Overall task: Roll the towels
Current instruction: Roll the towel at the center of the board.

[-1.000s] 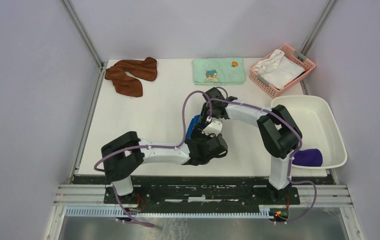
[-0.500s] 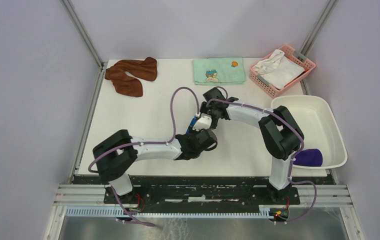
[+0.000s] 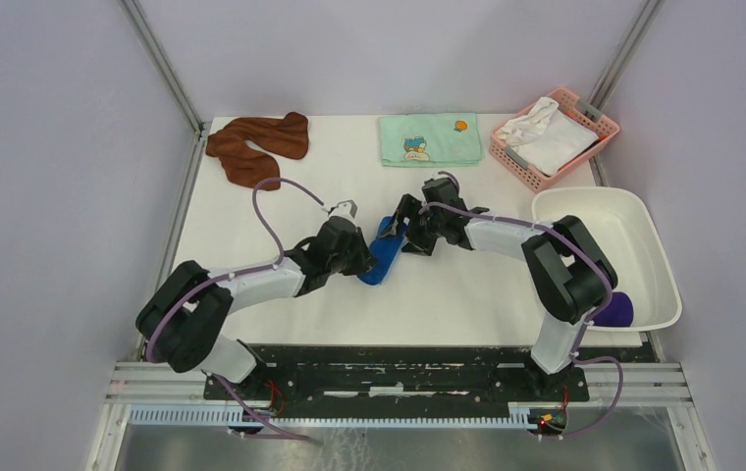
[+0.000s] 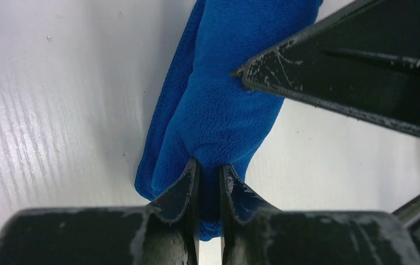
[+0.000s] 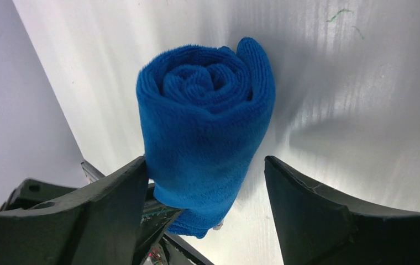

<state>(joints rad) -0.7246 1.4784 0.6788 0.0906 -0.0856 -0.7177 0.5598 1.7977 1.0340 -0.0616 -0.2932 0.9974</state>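
The blue towel point(image 5: 205, 110) is rolled up into a fat roll. It is seen lying in the middle of the table point(image 3: 281, 216), between the two grippers.

A moment ago the left gripper point(image 4: 209, 171) was held wide open, nearer the front edge. Now it has been moved to the left side of the roll and squeezed almost shut. A small fold at the end of the roll is pinched between its fingers.

The right gripper point(image 5: 205, 165) has been opened up in that same short time. Its jaws are now spread wide, one on each side of the roll. One finger seems to be brushing the cloth, and the other is kept apart from it. Nothing is gripped by it.

So the roll looks to be getting tidied on the table by both grippers. The blue towel is likely not done yet and still being straightened by both arms.

The purple towel point(image 3: 607, 309) is seen in the white tub point(image 3: 585, 194) at the near right. The brown towel point(image 3: 251, 147) is left lying loose at the far left. It is not yet rolled, so more work is still to be done.
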